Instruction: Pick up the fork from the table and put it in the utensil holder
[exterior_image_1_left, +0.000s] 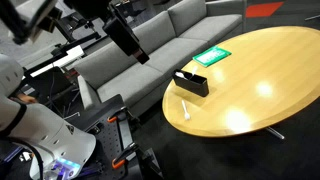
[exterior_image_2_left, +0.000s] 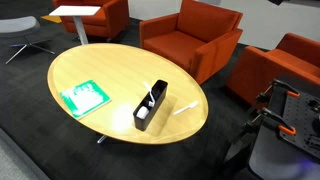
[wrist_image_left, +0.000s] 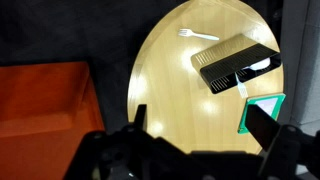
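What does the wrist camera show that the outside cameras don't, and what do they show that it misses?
Only the wrist view shows the gripper from close up, its two fingers spread open. Only the exterior views show a small white side table. All views share the round table, the white fork lying on it near but apart from the black utensil holder, and the green-and-white card.
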